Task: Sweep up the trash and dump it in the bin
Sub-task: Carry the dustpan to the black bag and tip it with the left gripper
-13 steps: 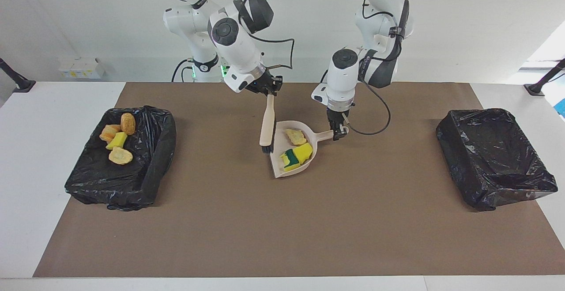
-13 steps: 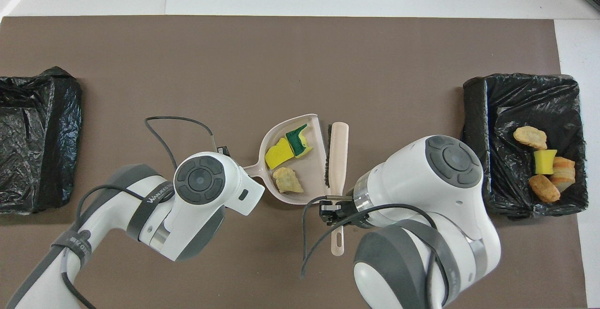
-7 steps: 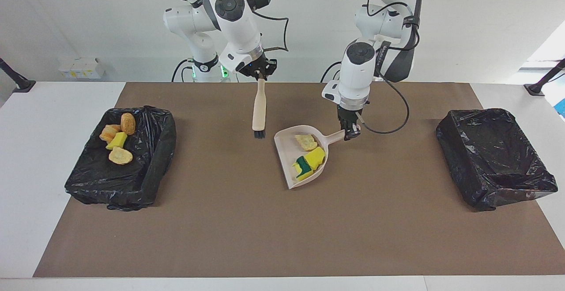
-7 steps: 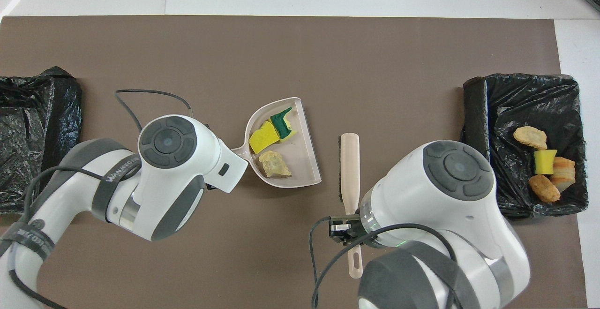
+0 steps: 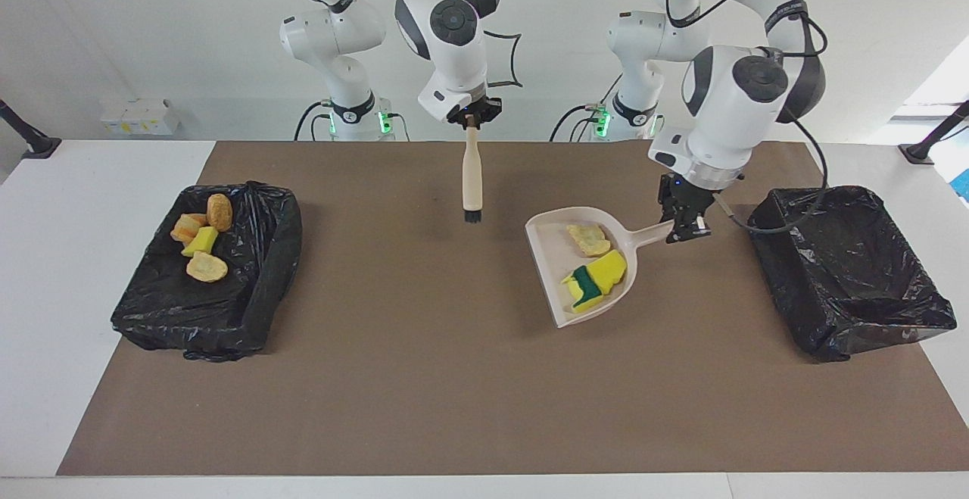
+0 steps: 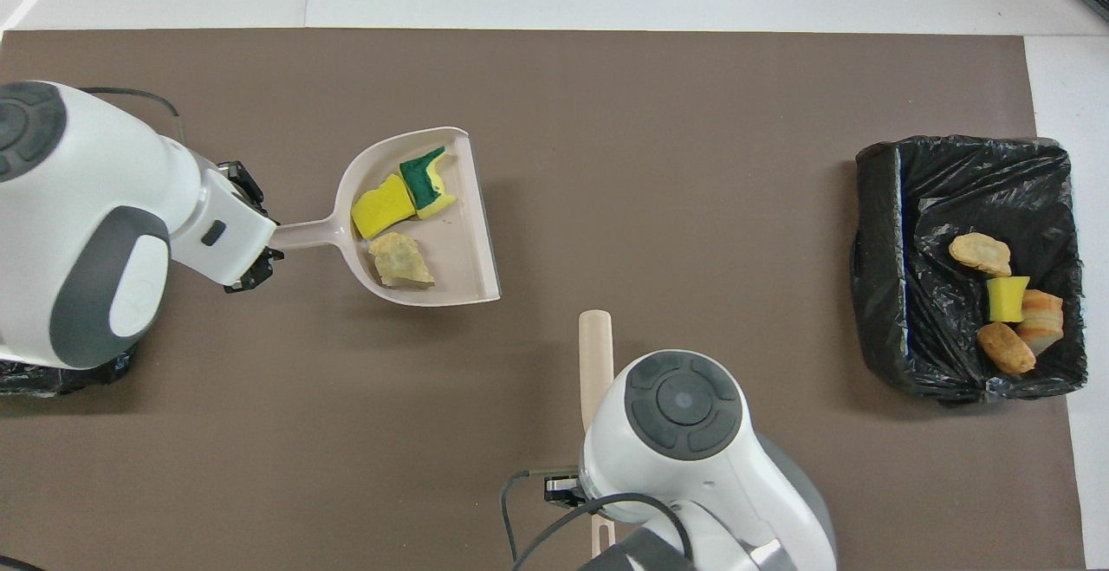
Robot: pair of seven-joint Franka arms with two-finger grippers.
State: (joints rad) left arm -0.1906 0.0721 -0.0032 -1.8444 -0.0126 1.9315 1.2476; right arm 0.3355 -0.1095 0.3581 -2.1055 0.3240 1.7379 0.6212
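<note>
Currently the left gripper [image 5: 683,228] is clamped on the stub handle of a beige, smooth plastic dustpan [image 5: 549,272] with a rounded back wall and a straight open lip, held raised over the brown mat [image 5: 424,378] between the table's middle and the bin at the left arm's end. The pan carries three scraps of trash: a crumbly tan bread-like chunk [image 5: 589,238], a yellow sponge piece [image 5: 608,265] and a yellow sponge piece with a dark green scouring layer [image 5: 581,288], the two sponges touching each other. The right gripper [image 5: 473,114] is closed on the handle of a slim cream-coloured hand brush with short black bristles [image 5: 472,177], which is held roughly level, pointing away from the robots, above the mat toward the robots' edge. A rectangular bin lined with crinkled, glossy black plastic film [image 5: 250,310] sits at the right arm's end of the table; in it lie four more scraps: a brown rounded bread-like chunk [image 5: 219,212], an orange-striped chunk [image 5: 186,227], a yellow-green sponge block [image 5: 201,241] and a tan flattish chunk [image 5: 206,267], bunched together at the side of the bin away from the table's middle. A second black-film-lined rectangular bin [image 5: 848,276] stands at the left arm's end, just beside the left gripper as seen in the facing view; no scraps show in it.
</note>
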